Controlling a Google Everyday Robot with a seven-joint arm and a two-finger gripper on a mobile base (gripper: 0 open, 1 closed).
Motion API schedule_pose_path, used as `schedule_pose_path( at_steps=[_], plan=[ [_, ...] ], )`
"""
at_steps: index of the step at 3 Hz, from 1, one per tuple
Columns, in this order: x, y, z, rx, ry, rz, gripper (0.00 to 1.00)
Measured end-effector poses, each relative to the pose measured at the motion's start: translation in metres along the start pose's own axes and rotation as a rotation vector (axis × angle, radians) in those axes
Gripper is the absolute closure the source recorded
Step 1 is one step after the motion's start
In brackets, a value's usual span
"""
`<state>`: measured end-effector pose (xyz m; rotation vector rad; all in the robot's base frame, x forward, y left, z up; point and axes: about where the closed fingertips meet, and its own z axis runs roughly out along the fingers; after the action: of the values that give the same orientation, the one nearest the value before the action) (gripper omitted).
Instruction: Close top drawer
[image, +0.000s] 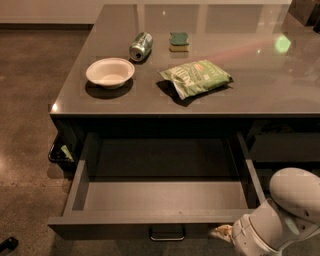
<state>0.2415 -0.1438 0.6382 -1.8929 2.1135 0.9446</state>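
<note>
The top drawer (160, 196) is pulled far out of the dark-grey cabinet, and its plain grey inside holds nothing. Its flat front (110, 225) faces the camera low in the view, with a small metal loop handle (167, 234) at centre. My gripper (221, 232) is at the bottom right, just in front of the drawer front and to the right of the handle. The white arm (282, 212) behind it hides the drawer's front right corner.
On the grey countertop (260, 85) lie a white bowl (110, 73), a tipped green can (141, 46), a green sponge (178, 41) and a green chip bag (196, 77). A closed drawer front (285, 147) sits to the right. A small black object (7, 245) lies on the floor at left.
</note>
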Motion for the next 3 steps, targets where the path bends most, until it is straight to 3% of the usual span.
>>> schedule_pose_path(
  at_steps=[1, 2, 3],
  plan=[
    [0.0, 0.0, 0.0, 0.0, 0.0, 0.0, 0.0],
    [-0.001, -0.028, -0.001, 0.017, 0.005, -0.032, 0.0],
    [-0.001, -0.03, -0.001, 0.019, 0.006, -0.036, 0.0]
  ],
)
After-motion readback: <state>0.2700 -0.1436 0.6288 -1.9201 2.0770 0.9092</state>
